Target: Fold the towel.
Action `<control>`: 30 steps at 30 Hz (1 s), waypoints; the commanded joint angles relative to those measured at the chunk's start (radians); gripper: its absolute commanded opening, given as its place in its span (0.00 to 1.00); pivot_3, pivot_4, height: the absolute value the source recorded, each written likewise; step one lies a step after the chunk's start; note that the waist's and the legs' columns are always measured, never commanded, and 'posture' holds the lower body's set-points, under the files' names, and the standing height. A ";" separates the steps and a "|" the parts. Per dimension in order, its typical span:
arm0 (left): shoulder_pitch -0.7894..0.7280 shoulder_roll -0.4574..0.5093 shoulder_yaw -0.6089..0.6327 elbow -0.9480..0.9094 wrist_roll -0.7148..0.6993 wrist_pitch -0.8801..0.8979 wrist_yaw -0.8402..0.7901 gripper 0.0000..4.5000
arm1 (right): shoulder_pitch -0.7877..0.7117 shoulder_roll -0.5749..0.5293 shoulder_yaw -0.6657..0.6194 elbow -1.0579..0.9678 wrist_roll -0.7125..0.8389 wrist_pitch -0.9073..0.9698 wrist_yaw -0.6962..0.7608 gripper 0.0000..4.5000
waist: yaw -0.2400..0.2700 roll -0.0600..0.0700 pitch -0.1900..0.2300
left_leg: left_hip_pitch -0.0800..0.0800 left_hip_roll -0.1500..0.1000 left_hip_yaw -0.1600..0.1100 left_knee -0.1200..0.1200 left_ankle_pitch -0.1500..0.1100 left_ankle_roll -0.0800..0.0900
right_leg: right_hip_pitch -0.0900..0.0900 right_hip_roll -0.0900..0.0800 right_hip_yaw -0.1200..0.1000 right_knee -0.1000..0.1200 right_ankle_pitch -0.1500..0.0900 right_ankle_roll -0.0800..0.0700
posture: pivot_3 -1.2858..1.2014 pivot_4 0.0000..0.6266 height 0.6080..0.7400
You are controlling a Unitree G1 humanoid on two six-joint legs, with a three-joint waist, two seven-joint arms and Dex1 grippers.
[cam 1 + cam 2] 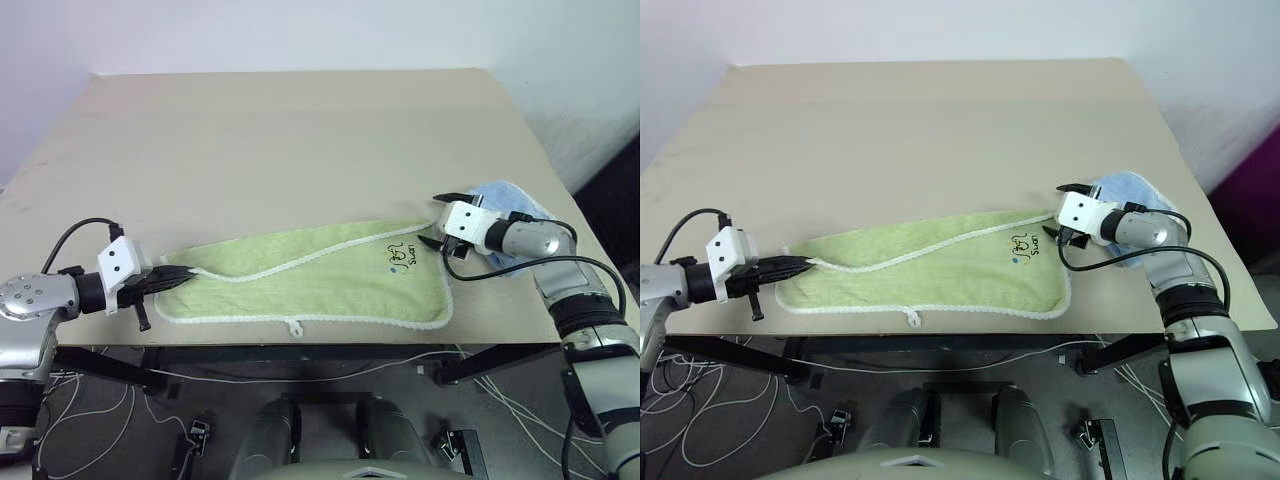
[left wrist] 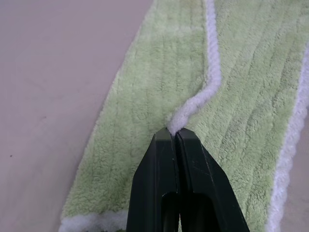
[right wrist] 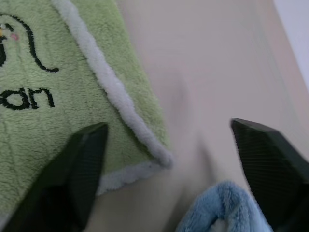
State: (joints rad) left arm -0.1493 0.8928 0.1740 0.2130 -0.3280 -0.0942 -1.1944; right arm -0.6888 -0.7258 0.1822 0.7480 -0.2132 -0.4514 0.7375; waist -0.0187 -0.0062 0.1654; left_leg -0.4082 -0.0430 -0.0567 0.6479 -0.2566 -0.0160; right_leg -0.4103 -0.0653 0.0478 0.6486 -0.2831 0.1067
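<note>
One left claw (image 1: 185,274) pinch hides towel (image 1: 320,280) edging.

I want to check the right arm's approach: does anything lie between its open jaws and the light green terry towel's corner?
Nothing visible does. The right gripper straddles the towel corner; the small blue cloth lies just beside it.
</note>
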 commanded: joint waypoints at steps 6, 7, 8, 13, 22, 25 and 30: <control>0.000 -0.005 0.029 -0.036 -0.018 0.005 0.023 0.00 | -0.019 -0.013 -0.015 -0.011 0.013 -0.049 0.021 0.25 | -0.001 0.000 0.000 | 0.000 0.000 0.000 0.000 0.000 0.000 | 0.000 0.000 0.000 0.000 0.000 0.000 | 0.52 0.24 1.00; -0.003 -0.006 0.027 -0.035 -0.018 0.006 0.025 0.00 | -0.015 -0.014 -0.017 -0.015 0.014 -0.049 0.023 0.17 | -0.001 0.000 0.000 | 0.000 0.000 0.000 0.000 0.000 0.000 | 0.000 0.000 0.000 0.000 0.000 0.000 | 0.52 0.24 1.00; -0.006 -0.007 0.025 -0.034 -0.017 0.007 0.027 0.00 | -0.012 -0.015 -0.018 -0.018 0.014 -0.050 0.024 0.09 | 0.000 0.000 0.000 | 0.000 0.000 0.000 0.000 0.000 0.000 | 0.000 0.000 0.000 0.000 0.000 0.000 | 0.52 0.24 1.00; -0.016 -0.033 0.043 -0.043 -0.050 0.034 0.048 0.00 | -0.002 -0.021 -0.023 -0.025 0.004 -0.055 0.002 0.00 | 0.000 0.000 0.000 | 0.000 0.000 0.000 0.000 0.000 0.000 | 0.000 0.000 0.000 0.000 0.000 0.000 | 0.52 0.24 1.00; -0.130 -0.086 0.083 0.042 -0.039 0.034 0.181 0.00 | -0.061 -0.030 -0.063 -0.041 0.052 -0.024 0.012 0.00 | 0.003 0.000 0.000 | 0.000 0.000 0.000 0.000 0.000 0.000 | 0.000 0.000 0.000 0.000 0.000 0.000 | 0.52 0.24 1.00; -0.259 -0.104 0.089 0.123 -0.045 0.052 0.230 0.00 | -0.147 -0.033 -0.074 0.008 0.061 -0.012 0.021 0.00 | 0.001 0.000 0.000 | 0.000 0.000 0.000 0.001 0.000 0.000 | 0.000 0.000 0.000 0.000 0.000 0.000 | 0.52 0.24 1.00; -0.486 -0.119 0.077 0.302 -0.025 0.022 0.268 0.00 | -0.322 -0.054 -0.074 0.151 0.038 -0.037 0.011 0.00 | 0.002 0.000 0.000 | 0.000 -0.001 0.000 0.001 0.000 0.000 | 0.000 0.001 0.000 0.000 0.000 0.000 | 0.52 0.24 1.00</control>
State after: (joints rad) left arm -0.5983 0.7702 0.2232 0.4822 -0.3586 -0.0509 -0.9420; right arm -0.9665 -0.7500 0.1443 0.8716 -0.1817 -0.4714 0.7578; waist -0.0167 -0.0063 0.1656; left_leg -0.4086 -0.0438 -0.0568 0.6485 -0.2564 -0.0163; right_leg -0.4107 -0.0648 0.0473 0.6488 -0.2830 0.1068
